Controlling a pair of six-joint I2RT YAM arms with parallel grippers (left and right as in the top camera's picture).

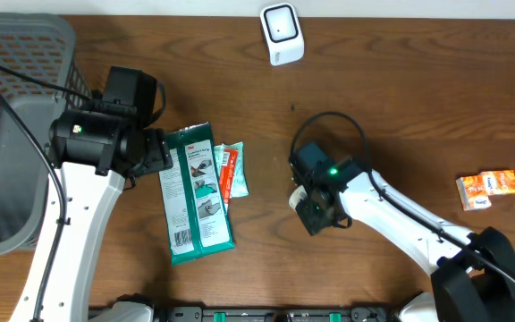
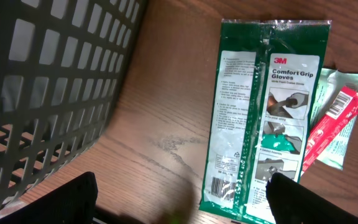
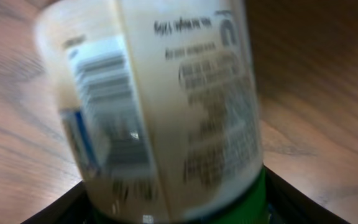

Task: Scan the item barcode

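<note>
- White green-capped plastic bottle sits gripped between our right fingers.
- Our left fingers spread, empty.
- Next, we judge, its barcode must face the white boxy scanner.

Overhead top-down over table; wrist views close, angled down.

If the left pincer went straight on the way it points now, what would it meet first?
The left pincer would most likely meet the bare wooden table first, between the basket and the glove packet. The finger nearer the packet might clip its lower edge; depth is unclear.
</note>
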